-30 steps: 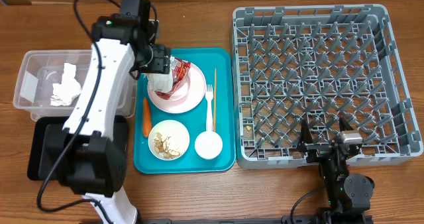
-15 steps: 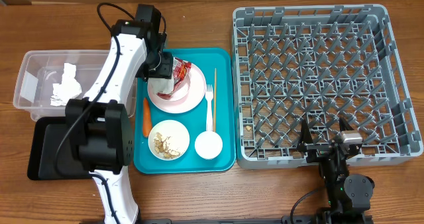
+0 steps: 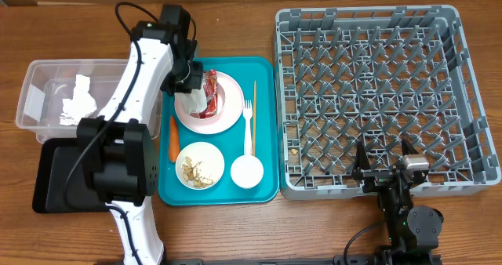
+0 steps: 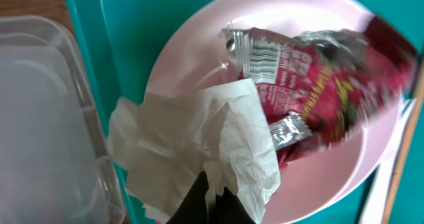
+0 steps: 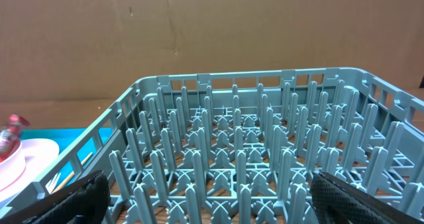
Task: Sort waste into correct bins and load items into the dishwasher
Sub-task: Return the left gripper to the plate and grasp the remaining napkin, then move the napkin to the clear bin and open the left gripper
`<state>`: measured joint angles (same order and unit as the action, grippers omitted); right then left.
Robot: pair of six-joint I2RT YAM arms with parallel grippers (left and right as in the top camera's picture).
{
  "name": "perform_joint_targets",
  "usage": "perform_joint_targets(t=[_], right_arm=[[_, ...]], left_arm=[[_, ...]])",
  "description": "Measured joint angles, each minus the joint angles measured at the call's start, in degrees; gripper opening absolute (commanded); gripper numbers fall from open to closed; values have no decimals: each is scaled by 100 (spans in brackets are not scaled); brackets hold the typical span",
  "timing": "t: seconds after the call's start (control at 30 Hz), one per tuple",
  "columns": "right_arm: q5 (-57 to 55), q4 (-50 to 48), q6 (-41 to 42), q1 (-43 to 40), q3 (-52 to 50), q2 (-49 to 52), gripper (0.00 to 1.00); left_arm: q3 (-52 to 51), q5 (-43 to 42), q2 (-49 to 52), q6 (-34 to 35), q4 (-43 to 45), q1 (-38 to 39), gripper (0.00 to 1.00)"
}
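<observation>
My left gripper (image 3: pixel 189 81) is shut on a crumpled white napkin (image 4: pixel 199 141) that lies on the pink plate (image 3: pixel 223 116), at its left rim. A red snack wrapper (image 4: pixel 318 85) rests against the napkin on the same plate. Below the plate, on the teal tray (image 3: pixel 218 59), are an orange carrot (image 3: pixel 172 137), a bowl of pale scraps (image 3: pixel 199 165), a white cup (image 3: pixel 246 171), a white fork (image 3: pixel 249 128) and a wooden stick (image 3: pixel 254 100). My right gripper (image 5: pixel 215 194) stands open at the near edge of the grey dish rack (image 3: pixel 376 92), holding nothing.
A clear tub (image 3: pixel 35 77) left of the tray holds crumpled white napkins (image 3: pixel 77 102). A black tray (image 3: pixel 49 179) lies in front of it, partly under my left arm. The dish rack (image 5: pixel 245 144) holds nothing but a few crumbs.
My left gripper has shut on the napkin at the plate's left rim. The red wrapper has shifted and bunched up beside it. The right arm has not moved.
</observation>
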<state>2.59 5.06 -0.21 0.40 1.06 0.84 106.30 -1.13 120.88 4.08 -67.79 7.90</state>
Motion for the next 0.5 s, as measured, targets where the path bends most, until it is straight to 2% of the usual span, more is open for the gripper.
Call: perform_joint_targets(t=[0.27,0.5], right_arm=[[-2,2,0,0,0,0,100],[0,4,2,0,0,0,100]], left_arm=[[857,0,-372,0,-501,-2,4],[1043,380,-1097,337,-566,-122,4]])
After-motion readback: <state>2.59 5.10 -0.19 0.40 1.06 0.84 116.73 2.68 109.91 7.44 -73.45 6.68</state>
